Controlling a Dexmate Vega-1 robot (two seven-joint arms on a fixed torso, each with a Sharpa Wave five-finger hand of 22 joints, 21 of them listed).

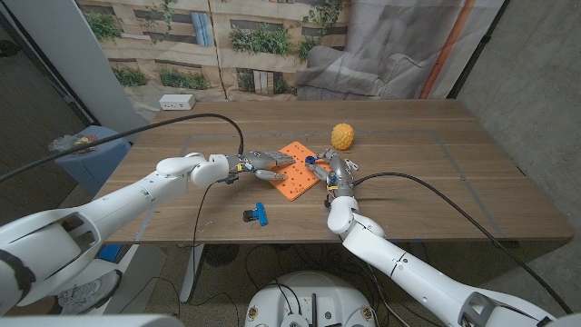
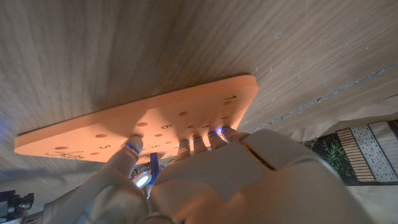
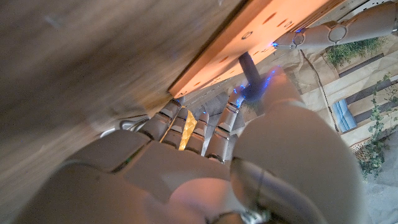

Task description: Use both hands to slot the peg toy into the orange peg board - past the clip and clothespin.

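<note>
At board (image 1: 296, 169) edge, right hand (image 1: 335, 172) seemingly holds peg (image 3: 250, 70).

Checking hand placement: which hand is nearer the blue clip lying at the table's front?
Left, though not by much. The left hand rests on the orange peg board, behind the blue clip. The right hand is at the board's right side, holding the peg toy.

The left robot hand (image 2: 205, 180) rests its fingertips (image 2: 198, 140) on the orange board (image 2: 155, 118), which lies flat on the wooden table (image 2: 124, 50) just beyond the robot hand. Numbered holes dot the board near the fingertips.
</note>
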